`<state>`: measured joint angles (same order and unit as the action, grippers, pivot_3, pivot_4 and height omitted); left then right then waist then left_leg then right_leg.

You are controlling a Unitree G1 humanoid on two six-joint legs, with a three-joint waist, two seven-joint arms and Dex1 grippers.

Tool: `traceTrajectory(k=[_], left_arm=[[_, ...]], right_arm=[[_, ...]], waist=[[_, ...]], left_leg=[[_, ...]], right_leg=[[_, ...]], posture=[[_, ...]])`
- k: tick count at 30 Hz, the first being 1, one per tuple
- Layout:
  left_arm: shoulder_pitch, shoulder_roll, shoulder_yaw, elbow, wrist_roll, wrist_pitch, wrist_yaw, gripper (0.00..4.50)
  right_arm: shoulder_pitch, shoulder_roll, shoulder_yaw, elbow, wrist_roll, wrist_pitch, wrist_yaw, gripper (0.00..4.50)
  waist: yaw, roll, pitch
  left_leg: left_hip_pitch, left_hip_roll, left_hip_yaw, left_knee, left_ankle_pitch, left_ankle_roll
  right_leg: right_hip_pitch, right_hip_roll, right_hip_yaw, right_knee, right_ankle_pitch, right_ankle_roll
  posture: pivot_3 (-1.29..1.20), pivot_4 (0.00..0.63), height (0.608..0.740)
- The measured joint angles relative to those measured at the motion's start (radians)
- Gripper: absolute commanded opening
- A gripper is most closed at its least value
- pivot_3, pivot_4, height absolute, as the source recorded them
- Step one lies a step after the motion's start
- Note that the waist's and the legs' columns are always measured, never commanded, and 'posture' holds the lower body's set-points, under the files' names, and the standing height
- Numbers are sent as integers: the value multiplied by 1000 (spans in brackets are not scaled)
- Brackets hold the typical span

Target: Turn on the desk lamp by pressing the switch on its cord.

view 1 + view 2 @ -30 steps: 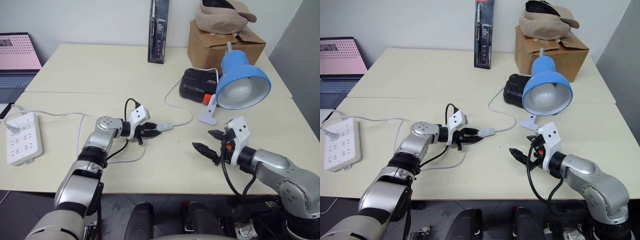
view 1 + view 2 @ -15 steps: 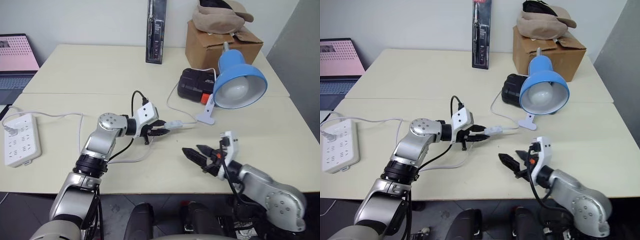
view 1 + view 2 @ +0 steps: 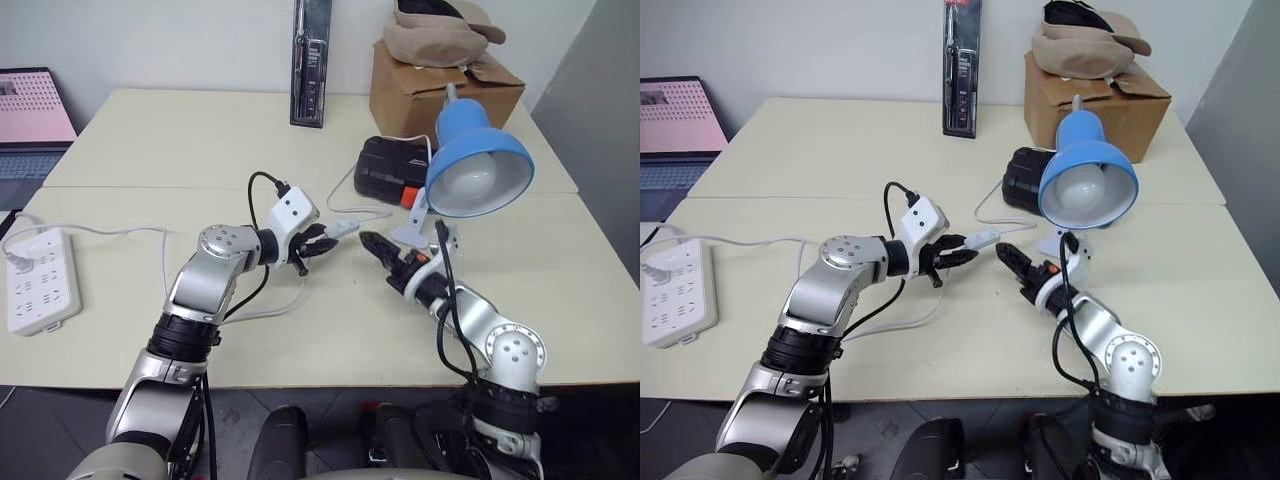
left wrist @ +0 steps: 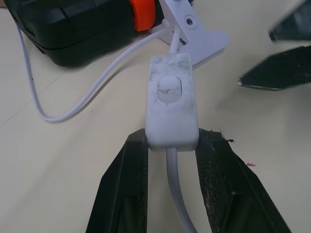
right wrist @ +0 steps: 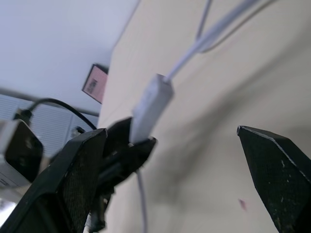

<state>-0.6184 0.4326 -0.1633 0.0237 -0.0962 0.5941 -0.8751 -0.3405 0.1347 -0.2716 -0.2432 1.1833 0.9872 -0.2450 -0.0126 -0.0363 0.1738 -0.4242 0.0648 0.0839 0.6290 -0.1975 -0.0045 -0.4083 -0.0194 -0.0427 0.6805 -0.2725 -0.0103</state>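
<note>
Centre of the head views: the left gripper (image 3: 322, 240) has the switch (image 3: 343, 228) pinched by its near end, lifted clear of the table (image 3: 200, 140), fingers clamped tight on its sides. The right gripper (image 3: 378, 250) sits just right of it, jaws spread wide, nothing between them, tips near the switch but apart from it.

The left wrist view gives what the head views cannot: the switch (image 4: 171, 104) face-on, its oval rocker up, a bit grubby, one black finger (image 4: 124, 187) on each side, and the cord (image 4: 177, 191) running back between them. The other gripper's tips show at that frame's upper right. The right wrist view shows the switch (image 5: 149, 106) edge-on instead, poking out of the left gripper, with its own two fingers (image 5: 272, 165) standing far apart at the frame's sides.

Only the head views take in the whole lamp (image 3: 478, 165): upper right, blue shade facing the camera, bulb dark, white clip resting on the table. The cord (image 3: 345, 205) loops from there past a black case (image 3: 390, 168) to the switch.

Counting: one lamp, one switch, one cord, two grippers. Also one power strip (image 3: 40, 280) at far left, one cardboard box (image 3: 440, 85) upper right with a cloth bundle on top, one black packet (image 3: 312, 60) standing against the wall, one laptop (image 3: 30, 115) upper left.
</note>
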Motion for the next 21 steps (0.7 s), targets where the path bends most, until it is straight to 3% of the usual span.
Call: traceTrajectory(k=[21], left_arm=[[-17, -22, -8, -33, -25, 54, 35, 1058]], right_arm=[[-46, 30, 65, 136, 24, -135, -48, 4500]], waist=[[-13, 0, 0]], left_leg=[[-1, 0, 0, 0, 0, 0]], right_leg=[[0, -1, 0, 0, 0, 0]], posture=[[0, 150, 740]])
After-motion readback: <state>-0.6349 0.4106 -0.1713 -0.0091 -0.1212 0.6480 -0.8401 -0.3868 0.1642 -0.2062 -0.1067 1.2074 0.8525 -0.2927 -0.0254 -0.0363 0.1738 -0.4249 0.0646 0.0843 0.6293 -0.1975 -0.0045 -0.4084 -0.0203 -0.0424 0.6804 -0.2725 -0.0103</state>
